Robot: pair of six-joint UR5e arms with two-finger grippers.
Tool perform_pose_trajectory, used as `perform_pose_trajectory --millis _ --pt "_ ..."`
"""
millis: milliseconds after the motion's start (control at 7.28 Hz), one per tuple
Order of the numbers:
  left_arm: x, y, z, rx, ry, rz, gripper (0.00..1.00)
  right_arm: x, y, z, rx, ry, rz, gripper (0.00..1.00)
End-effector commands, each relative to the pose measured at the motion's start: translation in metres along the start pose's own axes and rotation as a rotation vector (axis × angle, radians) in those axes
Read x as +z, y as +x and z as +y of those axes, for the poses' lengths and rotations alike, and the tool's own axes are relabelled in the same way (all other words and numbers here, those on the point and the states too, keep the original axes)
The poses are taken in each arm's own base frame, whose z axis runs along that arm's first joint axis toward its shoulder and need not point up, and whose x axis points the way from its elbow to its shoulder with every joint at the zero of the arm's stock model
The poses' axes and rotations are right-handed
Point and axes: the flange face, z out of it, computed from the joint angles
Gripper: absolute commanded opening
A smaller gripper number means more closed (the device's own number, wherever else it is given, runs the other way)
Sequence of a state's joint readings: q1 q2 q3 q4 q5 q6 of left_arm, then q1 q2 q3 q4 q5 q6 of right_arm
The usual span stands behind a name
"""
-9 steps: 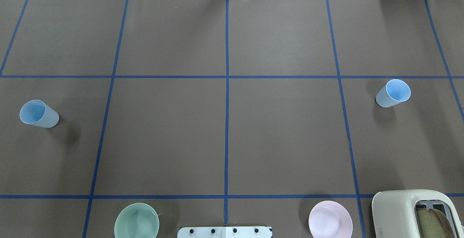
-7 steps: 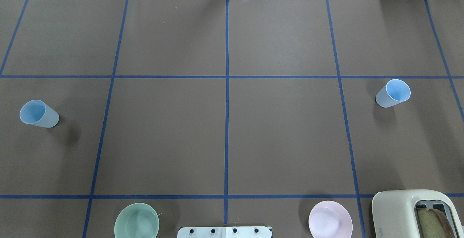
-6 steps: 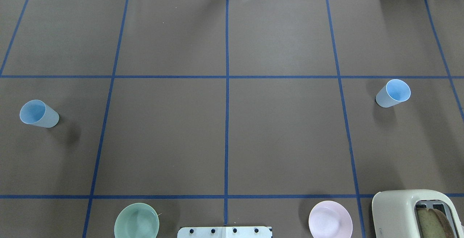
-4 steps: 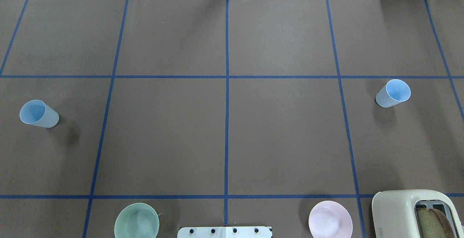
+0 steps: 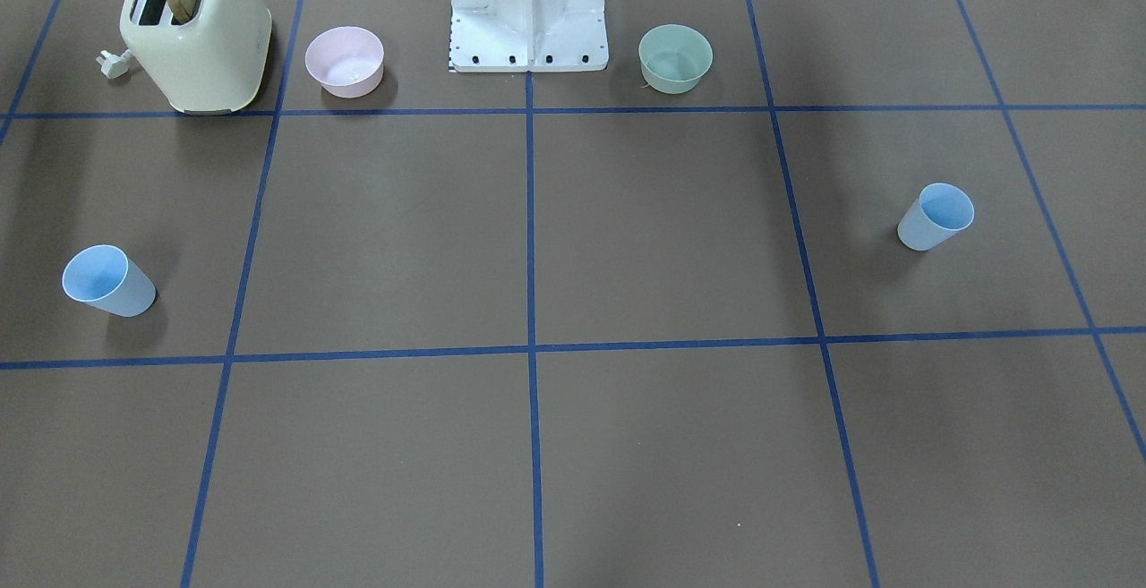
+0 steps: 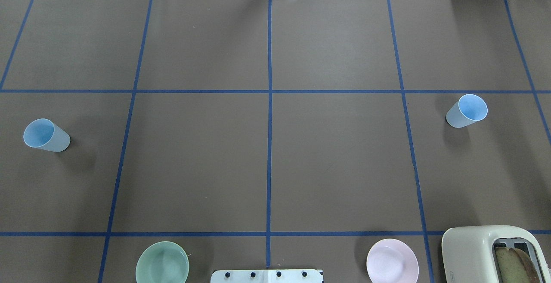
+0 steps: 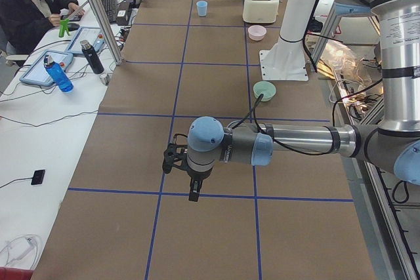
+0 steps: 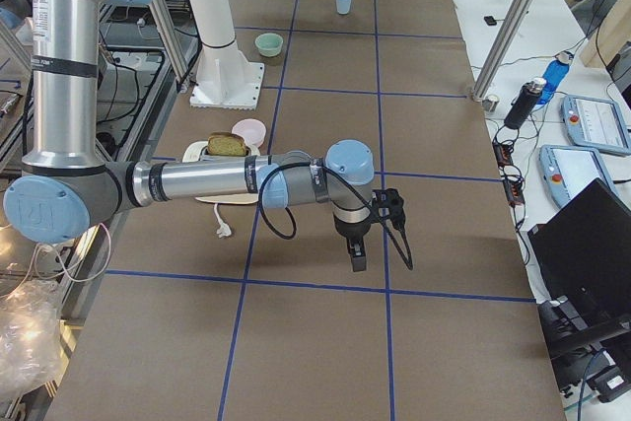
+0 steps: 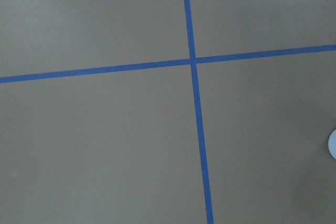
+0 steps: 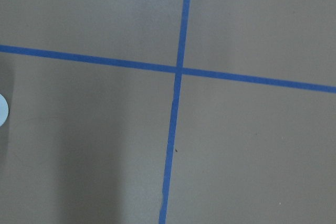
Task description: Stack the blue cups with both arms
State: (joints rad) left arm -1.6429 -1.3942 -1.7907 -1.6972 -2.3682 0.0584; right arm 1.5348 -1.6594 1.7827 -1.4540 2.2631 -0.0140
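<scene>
Two pale-blue cups stand upright and far apart on the brown table. One cup (image 6: 45, 135) (image 5: 936, 217) (image 8: 343, 1) is on my left side. The other cup (image 6: 467, 110) (image 5: 107, 281) (image 7: 202, 8) is on my right side. My left gripper (image 7: 195, 190) hangs above the table, fingers down, and shows only in the exterior left view. My right gripper (image 8: 357, 257) shows only in the exterior right view. I cannot tell whether either is open or shut. A sliver of a cup (image 9: 332, 144) (image 10: 1, 109) shows at the edge of each wrist view.
A green bowl (image 6: 162, 268), a pink bowl (image 6: 392, 265) and a cream toaster (image 6: 495, 255) holding bread stand near the white pedestal base (image 5: 528, 6). Blue tape lines grid the table. An operator's desk with bottles (image 7: 59, 73) lies beyond the far edge.
</scene>
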Motion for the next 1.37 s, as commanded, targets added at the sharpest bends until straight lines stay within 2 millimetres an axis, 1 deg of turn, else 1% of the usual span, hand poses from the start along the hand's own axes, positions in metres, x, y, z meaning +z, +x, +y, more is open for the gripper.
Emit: perform_pose_trajectory --millis 0,137,275,412,550,687,824,962,1099,1237 --pt "-0.015 0.013 -0.041 0.147 0.154 -0.013 0.99 -0.007 -0.008 -0.015 -0.059 0.075 -0.013 1.00" --pt "-0.008 0.010 -0.041 0.164 0.158 0.025 0.99 -0.008 -0.008 -0.016 -0.069 0.080 -0.012 1.00" --pt "-0.008 0.012 -0.041 0.170 0.161 0.043 0.99 -0.008 -0.008 -0.016 -0.071 0.087 -0.017 1.00" --pt "-0.016 0.020 -0.044 0.224 0.206 0.040 0.99 -0.017 -0.017 -0.024 -0.087 0.109 -0.029 1.00" --pt "-0.016 0.030 -0.043 0.281 0.254 0.062 0.99 -0.017 -0.021 -0.025 -0.066 0.110 -0.040 1.00" --pt "0.010 0.065 -0.049 0.243 0.189 0.152 0.99 -0.010 -0.040 -0.030 -0.018 0.095 -0.050 1.00" --pt "0.033 0.094 -0.046 0.163 0.144 0.187 0.99 -0.002 -0.064 -0.036 0.005 0.089 -0.013 1.00" --pt "0.061 0.105 -0.032 0.068 0.103 0.147 0.99 0.012 -0.085 -0.039 0.034 0.076 0.026 1.00" --pt "0.092 0.129 -0.030 0.038 0.097 0.071 0.99 0.020 -0.095 -0.040 0.032 0.066 0.046 1.00" --pt "0.115 0.153 -0.025 0.010 0.055 0.069 0.99 0.020 -0.095 -0.040 0.027 0.073 0.046 1.00"
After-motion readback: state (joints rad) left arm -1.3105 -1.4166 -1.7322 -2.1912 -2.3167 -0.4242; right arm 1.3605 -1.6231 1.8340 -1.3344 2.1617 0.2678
